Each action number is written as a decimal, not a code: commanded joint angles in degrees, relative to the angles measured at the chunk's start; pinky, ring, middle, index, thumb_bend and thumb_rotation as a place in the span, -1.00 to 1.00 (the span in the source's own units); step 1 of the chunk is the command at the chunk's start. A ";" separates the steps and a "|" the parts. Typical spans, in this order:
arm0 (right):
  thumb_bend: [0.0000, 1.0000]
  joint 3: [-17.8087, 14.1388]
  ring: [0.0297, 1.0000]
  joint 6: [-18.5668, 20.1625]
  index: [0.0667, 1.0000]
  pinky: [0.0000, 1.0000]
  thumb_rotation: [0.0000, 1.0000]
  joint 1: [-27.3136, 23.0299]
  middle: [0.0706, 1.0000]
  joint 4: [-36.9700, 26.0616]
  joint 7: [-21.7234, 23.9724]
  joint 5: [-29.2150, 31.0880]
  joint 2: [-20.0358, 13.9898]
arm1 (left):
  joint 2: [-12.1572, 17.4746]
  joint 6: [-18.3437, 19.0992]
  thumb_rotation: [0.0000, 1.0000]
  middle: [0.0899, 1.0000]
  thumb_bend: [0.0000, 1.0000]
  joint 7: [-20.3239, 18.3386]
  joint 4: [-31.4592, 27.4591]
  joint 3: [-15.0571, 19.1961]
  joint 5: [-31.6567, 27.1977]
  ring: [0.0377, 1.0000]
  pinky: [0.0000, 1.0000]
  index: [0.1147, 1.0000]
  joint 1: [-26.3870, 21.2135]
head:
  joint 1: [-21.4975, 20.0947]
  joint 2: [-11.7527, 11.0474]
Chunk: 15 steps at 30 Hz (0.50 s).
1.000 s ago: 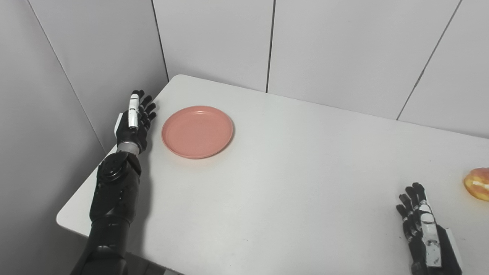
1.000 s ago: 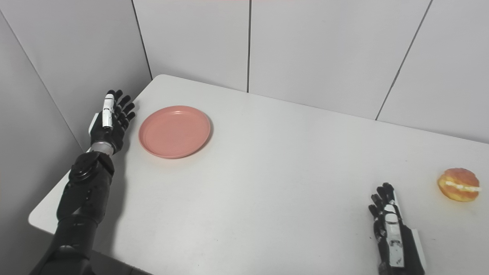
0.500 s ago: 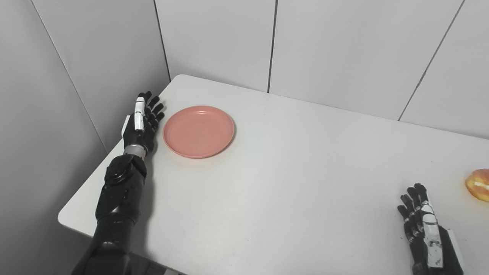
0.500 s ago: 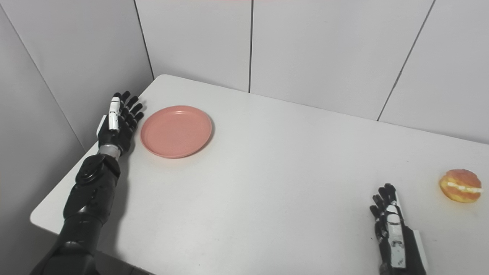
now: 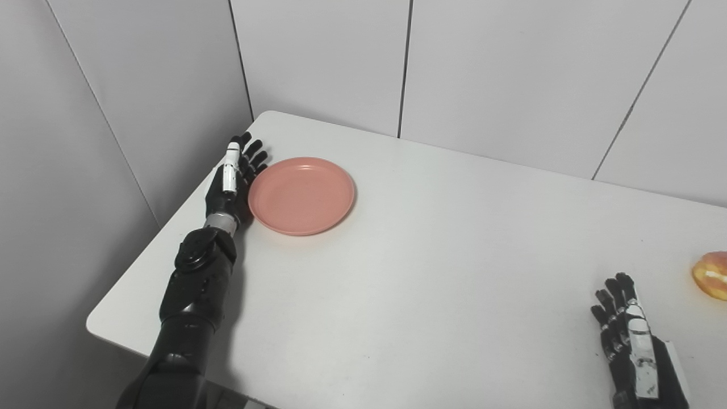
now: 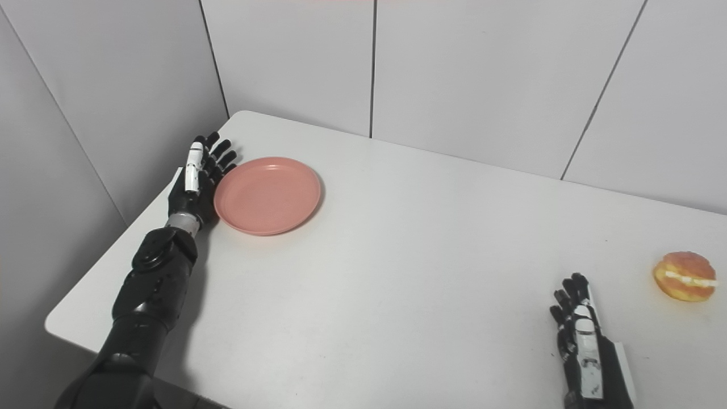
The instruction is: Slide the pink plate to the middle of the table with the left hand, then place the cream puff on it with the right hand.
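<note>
The pink plate (image 5: 301,196) lies flat near the table's far left corner. My left hand (image 5: 230,182) is open, standing on edge with its palm against the plate's left rim. The cream puff (image 6: 683,275), golden with a cream line, sits at the table's right side; only its left part shows in the left eye view (image 5: 711,275). My right hand (image 6: 585,341) is open and empty, resting low at the front right, left of the cream puff and apart from it.
The white table (image 5: 426,255) has its left edge just behind my left hand and its front left corner near my left forearm. Grey wall panels (image 5: 318,57) stand close behind and to the left.
My left hand has moved right to the plate's left rim, and the plate has slid a little to the right. My right hand and the cream puff have stayed still.
</note>
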 commanded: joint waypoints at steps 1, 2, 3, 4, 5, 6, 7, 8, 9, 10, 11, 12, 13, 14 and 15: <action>-0.74 -0.03 1.00 0.97 1.00 1.00 1.00 0.42 1.00 -0.73 -0.18 -0.32 0.01 | -0.83 2.84 1.00 0.84 -0.29 0.77 -1.99 -0.65 0.41 0.83 0.85 0.80 0.28 | -0.06 0.15; -0.74 -0.01 1.00 1.10 1.00 1.00 1.00 0.43 1.00 -0.82 -0.19 -0.31 0.02 | -1.03 3.39 1.00 0.84 -0.32 1.05 -2.63 -0.77 0.36 0.84 0.85 0.81 0.40 | -0.08 0.17; -0.74 -0.02 1.00 1.23 1.00 1.00 1.00 0.45 1.00 -0.92 -0.38 -0.42 0.12 | -1.44 4.29 1.00 0.85 -0.33 1.01 -3.53 -0.91 -0.01 0.84 0.86 0.82 0.52 | -0.20 0.25; -0.74 -0.03 1.00 1.32 1.00 1.00 1.00 0.47 1.00 -0.98 -0.55 -0.51 0.19 | -1.71 4.94 1.00 0.87 -0.36 0.93 -4.15 -0.98 -0.26 0.86 0.88 0.83 0.61 | -0.20 0.25; -0.74 0.01 1.00 1.24 1.00 1.00 1.00 0.47 1.00 -0.97 -0.49 -0.45 0.18 | -2.05 5.50 1.00 0.87 -0.36 0.76 -4.95 -1.26 -0.20 0.86 0.89 0.84 0.80 | -0.30 0.33; -0.74 0.05 1.00 1.17 1.00 1.00 1.00 0.46 1.00 -0.96 -0.42 -0.39 0.15 | -2.27 5.89 1.00 0.88 -0.36 0.65 -5.50 -1.45 -0.10 0.87 0.90 0.85 0.94 | -0.30 0.33; -0.74 0.09 1.00 0.86 1.00 1.00 1.00 0.44 1.00 -0.83 -0.27 -0.30 0.11 | -2.45 5.89 1.00 0.88 -0.36 0.36 -5.93 -1.79 0.13 0.87 0.90 0.85 1.12 | -0.38 0.45; -0.75 0.15 1.00 0.52 1.00 1.00 1.00 0.44 1.00 -0.72 -0.13 -0.29 0.07 | -2.63 6.17 1.00 0.88 -0.35 0.14 -6.36 -2.07 0.19 0.87 0.91 0.84 1.23 | -0.46 0.50; -0.76 0.19 1.00 0.31 1.00 1.00 1.00 0.44 1.00 -0.66 -0.07 -0.31 0.05 | -2.72 6.38 1.00 0.88 -0.34 0.02 -6.61 -2.23 0.17 0.87 0.91 0.84 1.29 | -0.50 0.53; -0.76 0.18 1.00 0.27 1.00 1.00 1.00 0.45 1.00 -0.68 -0.03 -0.14 0.13 | -2.95 6.80 1.00 0.88 -0.34 -0.28 -6.85 -2.55 0.07 0.87 0.91 0.84 1.33 | -0.68 0.61; -0.77 0.16 1.00 0.31 1.00 1.00 1.00 0.46 1.00 -0.71 -0.02 -0.01 0.18 | -3.09 7.11 1.00 0.88 -0.32 -0.46 -7.00 -2.74 -0.02 0.87 0.92 0.84 1.34 | -0.68 0.61; -0.77 0.14 1.00 0.31 1.00 1.00 1.00 0.47 1.00 -0.74 -0.11 -0.01 0.27 | -3.32 7.39 1.00 0.88 -0.31 -0.59 -7.16 -3.05 0.00 0.87 0.92 0.85 1.38 | -0.91 0.72; -0.77 0.14 1.00 0.29 1.00 1.00 1.00 0.48 1.00 -0.77 -0.18 -0.04 0.32 | -3.47 7.59 1.00 0.88 -0.31 -0.65 -7.28 -3.25 0.01 0.87 0.92 0.85 1.42 | -0.96 0.72; -0.77 0.24 1.00 0.01 1.00 1.00 1.00 0.45 1.00 -0.61 -0.09 -0.26 0.21 | -3.87 8.01 1.00 0.87 -0.30 -0.30 -7.53 -3.42 0.03 0.87 0.92 0.85 1.40 | -1.24 0.81; -0.76 0.32 1.00 -0.20 1.00 1.00 1.00 0.43 1.00 -0.49 -0.01 -0.42 0.12 | -4.16 8.32 1.00 0.86 -0.32 -0.03 -7.72 -3.52 0.03 0.86 0.91 0.83 1.37 | -1.24 0.81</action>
